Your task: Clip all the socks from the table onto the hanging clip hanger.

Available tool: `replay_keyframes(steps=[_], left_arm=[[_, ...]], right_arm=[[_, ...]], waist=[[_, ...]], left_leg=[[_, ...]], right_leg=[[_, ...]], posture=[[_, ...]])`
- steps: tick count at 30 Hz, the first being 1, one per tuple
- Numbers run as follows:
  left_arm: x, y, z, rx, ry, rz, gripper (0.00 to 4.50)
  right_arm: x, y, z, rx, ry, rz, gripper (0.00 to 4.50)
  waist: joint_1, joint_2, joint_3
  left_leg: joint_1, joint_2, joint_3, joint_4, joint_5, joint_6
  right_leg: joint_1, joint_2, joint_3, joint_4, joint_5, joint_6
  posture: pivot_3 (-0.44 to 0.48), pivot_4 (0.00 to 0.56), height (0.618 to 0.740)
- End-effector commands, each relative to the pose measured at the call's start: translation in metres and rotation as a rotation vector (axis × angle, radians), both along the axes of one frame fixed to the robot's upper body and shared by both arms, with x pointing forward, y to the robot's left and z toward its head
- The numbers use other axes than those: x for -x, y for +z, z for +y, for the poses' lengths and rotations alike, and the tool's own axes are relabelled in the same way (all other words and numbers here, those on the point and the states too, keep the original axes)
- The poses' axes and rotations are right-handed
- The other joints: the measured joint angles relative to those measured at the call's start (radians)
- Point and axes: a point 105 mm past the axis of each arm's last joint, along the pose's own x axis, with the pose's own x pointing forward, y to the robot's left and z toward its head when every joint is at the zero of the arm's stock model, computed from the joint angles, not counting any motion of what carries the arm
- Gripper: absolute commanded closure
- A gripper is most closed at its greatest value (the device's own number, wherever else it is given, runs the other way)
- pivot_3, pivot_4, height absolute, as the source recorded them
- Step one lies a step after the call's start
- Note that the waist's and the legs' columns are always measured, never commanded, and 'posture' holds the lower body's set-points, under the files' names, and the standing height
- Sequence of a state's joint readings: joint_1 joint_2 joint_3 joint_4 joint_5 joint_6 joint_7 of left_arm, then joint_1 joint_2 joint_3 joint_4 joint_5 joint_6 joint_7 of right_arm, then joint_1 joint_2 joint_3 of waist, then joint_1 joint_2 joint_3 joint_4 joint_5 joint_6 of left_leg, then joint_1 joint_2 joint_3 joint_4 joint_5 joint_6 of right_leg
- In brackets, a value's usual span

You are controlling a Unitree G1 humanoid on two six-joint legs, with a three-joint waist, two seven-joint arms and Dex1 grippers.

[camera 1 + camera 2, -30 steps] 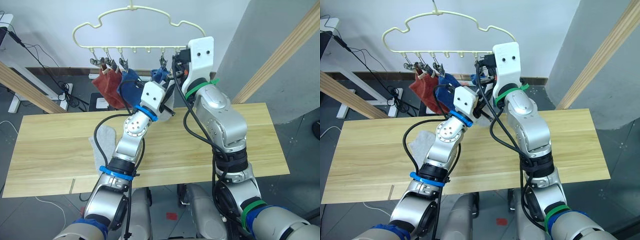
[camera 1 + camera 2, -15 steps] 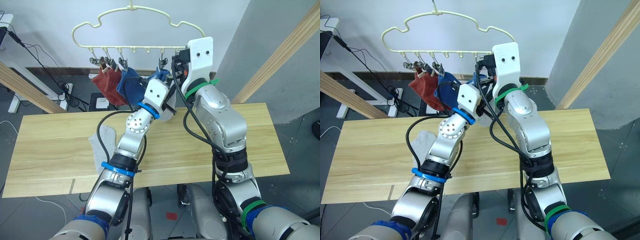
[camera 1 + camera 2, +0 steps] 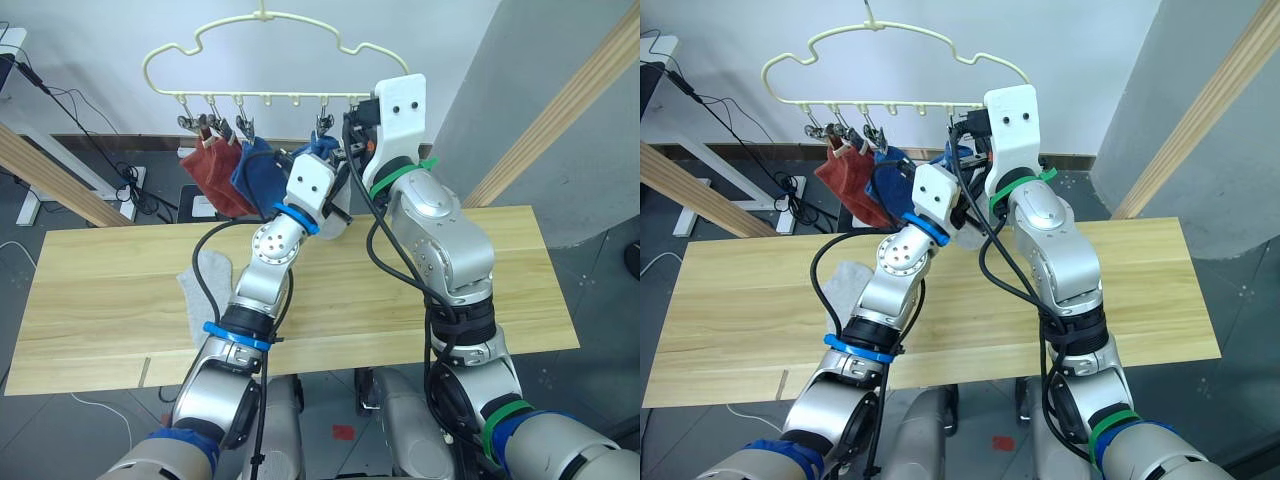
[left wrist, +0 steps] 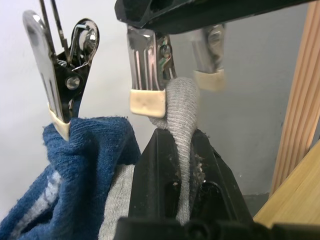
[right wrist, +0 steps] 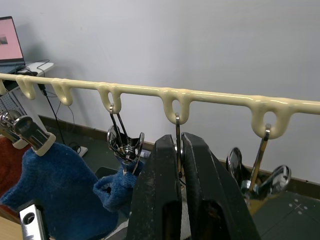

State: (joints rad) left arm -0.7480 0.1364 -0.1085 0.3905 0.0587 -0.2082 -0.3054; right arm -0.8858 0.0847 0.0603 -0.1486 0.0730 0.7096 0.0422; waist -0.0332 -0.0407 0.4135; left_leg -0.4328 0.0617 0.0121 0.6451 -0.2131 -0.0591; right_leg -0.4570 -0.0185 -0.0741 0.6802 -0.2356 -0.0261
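The pale yellow clip hanger hangs above the far edge of the table. A rust red sock and two blue socks hang from its clips. My left gripper is shut on a light grey sock, holding its edge up between the spread cream pads of a metal clip. My right gripper is shut on that clip's handles under the hanger bar. Another light grey sock lies on the table's left part.
Thick wooden rails slant at the left and right. Cables and a power strip lie on the floor behind the table. A free clip hangs beside the one I hold. A laptop stands far off.
My left arm has kept the grey sock at the clip held by the right gripper. The right arm has stayed in place.
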Motion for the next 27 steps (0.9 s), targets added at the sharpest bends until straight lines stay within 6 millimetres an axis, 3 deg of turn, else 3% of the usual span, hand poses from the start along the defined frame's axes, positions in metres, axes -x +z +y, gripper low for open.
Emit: replay_keyframes(steps=[1, 2, 5, 13, 19, 20, 27], left_arm=[[0.005, 0.016, -0.003, 0.025, -0.013, -0.063, 4.49], [0.005, 0.016, -0.003, 0.025, -0.013, -0.062, 4.49], [0.004, 0.015, -0.002, 0.024, -0.011, -0.059, 4.50], [0.004, 0.015, -0.003, 0.020, -0.020, -0.057, 4.50], [0.005, 0.017, 0.001, 0.046, -0.031, -0.050, 4.50], [0.005, 0.014, 0.000, 0.049, -0.044, -0.023, 3.93], [0.010, -0.001, 0.005, -0.003, -0.094, 0.068, 1.95]], right_arm=[[0.011, 0.013, 0.004, -0.030, 0.038, -0.044, 4.50], [0.011, 0.014, 0.005, -0.034, 0.040, -0.044, 4.50], [0.012, 0.013, 0.004, -0.040, 0.039, -0.043, 3.65], [0.022, 0.010, 0.003, -0.059, 0.102, -0.022, 0.75], [0.038, 0.005, 0.004, -0.052, 0.209, -0.019, 0.75], [0.040, 0.005, 0.004, -0.051, 0.220, -0.027, 0.71], [0.053, 0.003, -0.002, -0.023, 0.270, -0.045, 0.71]], waist=[[0.000, 0.000, 0.000], [0.000, 0.000, 0.000], [0.000, 0.000, 0.000], [0.000, 0.000, 0.000], [0.000, 0.000, 0.000], [-0.001, 0.000, 0.000], [-0.003, 0.000, 0.000]], left_leg=[[0.000, 0.000, 0.000, 0.000, 0.000, 0.000], [0.000, 0.000, 0.000, 0.000, 0.000, 0.000], [0.000, 0.000, 0.000, 0.000, 0.000, 0.000], [0.000, 0.000, 0.000, 0.000, 0.000, 0.000], [0.000, 0.000, 0.000, 0.000, 0.000, 0.000], [0.000, 0.000, 0.000, 0.000, 0.000, 0.000], [0.000, -0.001, 0.000, 0.000, 0.000, 0.000]], right_leg=[[0.000, 0.000, 0.000, 0.000, 0.000, 0.000], [0.000, 0.000, 0.000, 0.000, 0.000, 0.000], [0.000, 0.000, 0.000, 0.000, 0.000, 0.000], [0.000, 0.000, 0.000, 0.000, 0.000, 0.000], [0.000, 0.000, 0.000, 0.000, 0.000, 0.000], [0.000, 0.000, 0.000, 0.000, 0.000, 0.000], [0.000, 0.001, 0.000, 0.000, 0.000, 0.000]], posture=[[-0.121, 0.387, 0.740], [-0.121, 0.387, 0.740], [-0.120, 0.387, 0.740], [-0.122, 0.387, 0.740], [-0.125, 0.387, 0.740], [-0.125, 0.387, 0.740], [-0.123, 0.388, 0.740]])
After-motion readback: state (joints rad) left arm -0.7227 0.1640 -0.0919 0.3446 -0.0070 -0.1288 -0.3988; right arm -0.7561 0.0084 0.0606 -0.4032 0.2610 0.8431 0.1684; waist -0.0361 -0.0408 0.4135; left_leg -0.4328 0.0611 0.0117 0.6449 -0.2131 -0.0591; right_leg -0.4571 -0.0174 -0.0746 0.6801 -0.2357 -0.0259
